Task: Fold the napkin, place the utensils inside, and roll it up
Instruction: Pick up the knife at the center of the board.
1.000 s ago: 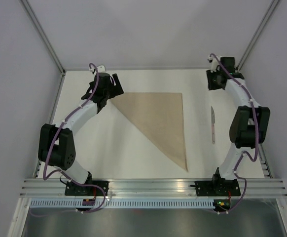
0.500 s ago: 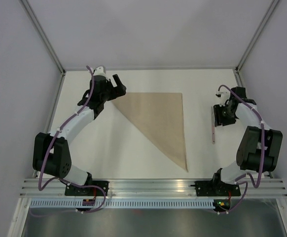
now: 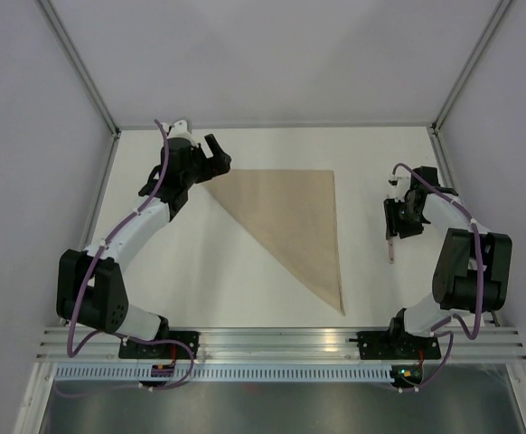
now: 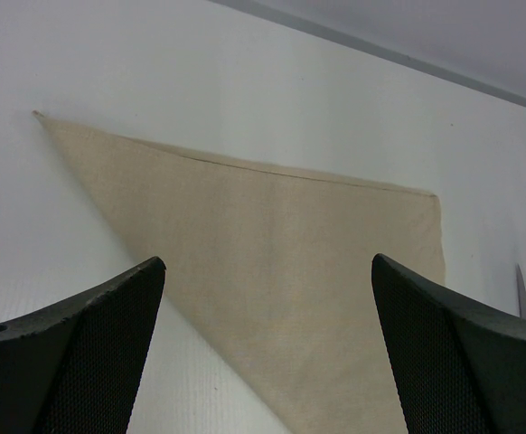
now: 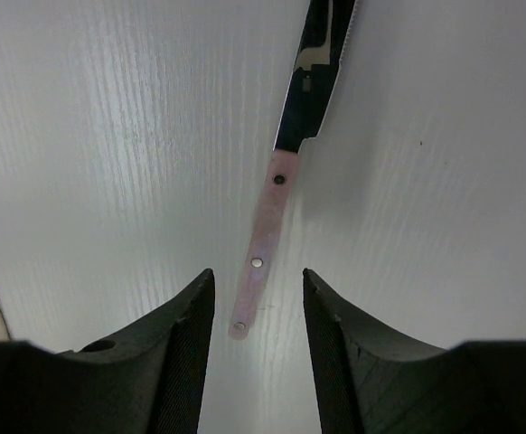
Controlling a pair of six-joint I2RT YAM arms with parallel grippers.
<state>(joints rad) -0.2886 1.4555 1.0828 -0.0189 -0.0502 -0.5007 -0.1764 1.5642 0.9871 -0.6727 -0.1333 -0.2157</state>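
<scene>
1. Left hand (image 3: 218,155): jaws spread wide with nothing between them. It hovers at the far-left corner of the napkin (image 3: 295,217), towards the far-left corner of the surface (image 3: 200,262).
2. Napkin: it lies flat as a triangle around the middle of the surface. One edge runs parallel to the far edge, one straight side faces the right edge, and the tip points to the near edge. By your notes, the fold looks done.
3. Knife (image 5: 261,249): it rests on bare surface between the napkin's straight side and the right edge, apart from the cloth and roughly parallel to that edge. It has a pale riveted handle and a dark, reflecting blade. You can make out no other utensil.
4. Right hand (image 5: 256,280): it sits over the knife handle with the jaws part-open, one on each side. A gap shows on both sides, so nothing is gripped. You cannot tell whether the fingertips touch the surface.
5. Step in hand, as judged: picking up the utensil for placing on the cloth.
6. Next move calls for:
   - Get the tips right down, because the handle is thin and lies flat.
   - Centre on the handle and close squarely so it does not skid or pivot.
   - Lift, then carry it left onto the triangle.
   - Keep the left hand ready at its corner in case the cloth drags.
</scene>
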